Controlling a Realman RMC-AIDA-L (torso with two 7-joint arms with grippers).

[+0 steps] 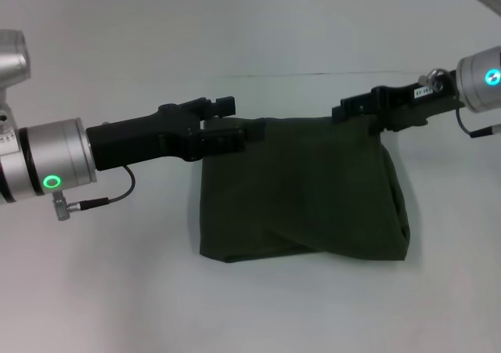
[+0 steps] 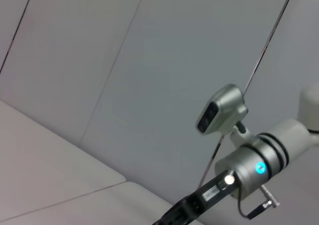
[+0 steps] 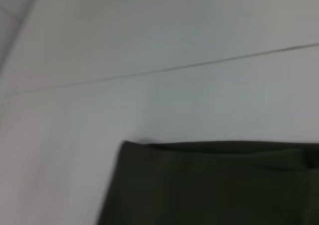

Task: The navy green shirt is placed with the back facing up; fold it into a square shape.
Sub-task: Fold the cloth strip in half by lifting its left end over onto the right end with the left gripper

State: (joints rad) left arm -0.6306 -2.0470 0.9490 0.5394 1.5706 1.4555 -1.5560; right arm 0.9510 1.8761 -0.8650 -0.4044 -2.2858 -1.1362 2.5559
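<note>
The shirt (image 1: 305, 189) is a dark olive-green cloth of plain matte fabric with no print, already folded into a compact, roughly square bundle. It sits just right of the centre of the head view. Its top edge runs nearly straight and taut from 9 o'clock to 3 o'clock, and both upper corners lie on the table. The body lies flat below that edge, and the sides slant slightly outward toward the bottom. The lower edge rests on the white table, with a diagonal fold crossing from the lower left toward 4 o'clock. In the right wrist view the shirt (image 3: 209, 185) shows a straight hemmed edge, possibly the top fold.
</note>
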